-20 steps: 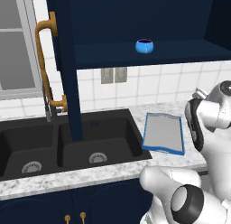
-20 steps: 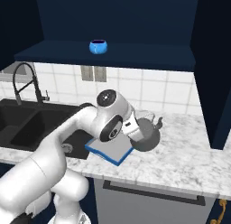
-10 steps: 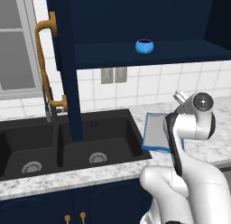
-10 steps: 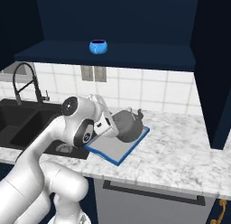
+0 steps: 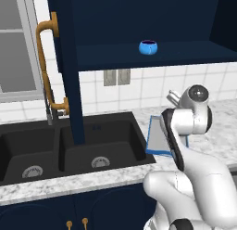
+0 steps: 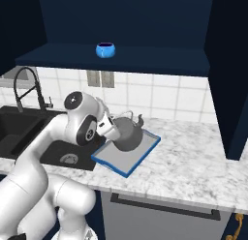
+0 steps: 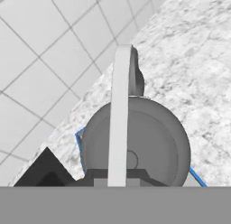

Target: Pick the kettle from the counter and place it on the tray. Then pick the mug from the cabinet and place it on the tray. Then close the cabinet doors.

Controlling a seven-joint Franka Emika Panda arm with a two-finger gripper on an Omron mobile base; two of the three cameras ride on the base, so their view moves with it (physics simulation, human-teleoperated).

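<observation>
The dull-grey kettle point(image 6: 130, 133) is over the far part of the blue-rimmed tray point(image 6: 121, 162), which lies on the marble counter point(image 6: 193, 161) right of the sink. My gripper point(image 6: 115, 130) is shut on the kettle's thin arched handle point(image 7: 120, 114). In the hand view the kettle point(image 7: 153, 142) sits right under the gripper point(image 7: 118, 175), with blue rim showing on both sides. Whether the kettle rests on the tray or hangs just above it is unclear. In the left base view my arm hides most of the tray point(image 5: 156, 136). The blue mug point(image 5: 148, 47) point(image 6: 105, 50) stands on the open cabinet's shelf point(image 6: 145, 57).
The left cabinet door point(image 5: 65, 67) stands open over the black double sink point(image 5: 92, 145), with its brass bar handle point(image 5: 46, 67) toward me. The right door point(image 6: 232, 74) stands open at the right. A black faucet point(image 6: 26, 84) rises behind the sink. Bare counter lies right of the tray.
My arm has swung left with the kettle in its grip, carrying it from beyond the tray's right edge to over the tray. The mug and doors have stayed put.
</observation>
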